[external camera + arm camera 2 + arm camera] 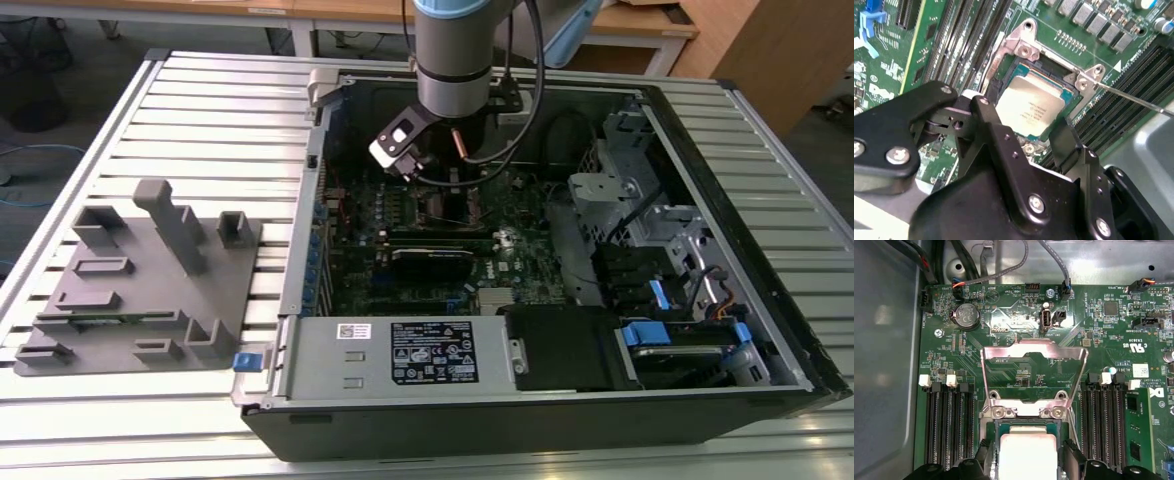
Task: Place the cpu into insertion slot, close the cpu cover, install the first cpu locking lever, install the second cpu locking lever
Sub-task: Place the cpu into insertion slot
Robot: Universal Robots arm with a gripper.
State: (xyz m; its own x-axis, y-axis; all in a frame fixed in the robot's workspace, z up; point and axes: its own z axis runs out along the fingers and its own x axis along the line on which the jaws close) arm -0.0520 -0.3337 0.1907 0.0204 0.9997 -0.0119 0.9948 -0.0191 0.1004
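Observation:
The cpu [1036,107], a silvery square chip, lies flat in the insertion slot [1068,96] on the green motherboard; both wrist views show it, cpu [1028,452] inside the insertion slot [1054,426]. My gripper [1024,119] straddles it with its black fingers [988,120] just outside two opposite edges, open with a narrow gap on each side. The cpu cover [1064,352], a thin metal frame, stands raised on its hinge beyond the socket. A thin wire lever [1136,98] sticks out beside the socket. In the exterior view my gripper [447,185] reaches down into the open computer case.
Long black memory slots [946,425] flank the socket on both sides. A black card [427,262] lies across the board, with the power supply [400,350] at the case's front. Drive cages [654,240] fill the exterior view's right. A grey fixture [134,290] sits on the table outside the case.

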